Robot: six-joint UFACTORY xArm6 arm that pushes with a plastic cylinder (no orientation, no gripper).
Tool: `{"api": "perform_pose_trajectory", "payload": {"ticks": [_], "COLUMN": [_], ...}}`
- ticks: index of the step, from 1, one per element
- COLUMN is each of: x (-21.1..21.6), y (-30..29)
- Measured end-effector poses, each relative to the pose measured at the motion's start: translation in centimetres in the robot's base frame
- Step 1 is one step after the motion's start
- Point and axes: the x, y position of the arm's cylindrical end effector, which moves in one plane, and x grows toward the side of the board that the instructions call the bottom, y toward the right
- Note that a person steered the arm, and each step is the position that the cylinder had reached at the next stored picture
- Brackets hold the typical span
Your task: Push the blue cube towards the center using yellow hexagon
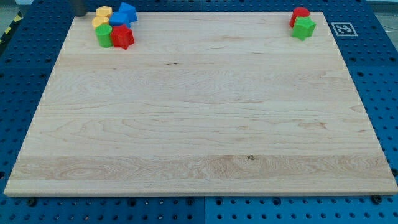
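Observation:
A tight cluster of blocks sits in the board's top left corner. In it are a yellow hexagon, a second yellow block just below it, a blue block at the cluster's right top, and a smaller blue block, which looks like the cube, in the middle. A green block and a red star-like block form the lower edge. My tip shows at the view's top edge, just left of the yellow hexagon and apart from it.
A red block and a green star-like block touch each other in the board's top right corner. The wooden board lies on a blue perforated table, with a marker tag beyond its top right corner.

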Motion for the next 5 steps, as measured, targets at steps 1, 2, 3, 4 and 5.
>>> {"api": "perform_pose_trajectory", "payload": {"ticks": [1, 2, 3, 4, 5], "x": [0.8, 4.0, 6.9, 6.0, 4.1], "y": [5.2, 9.9, 12.4, 12.2, 11.0]}}
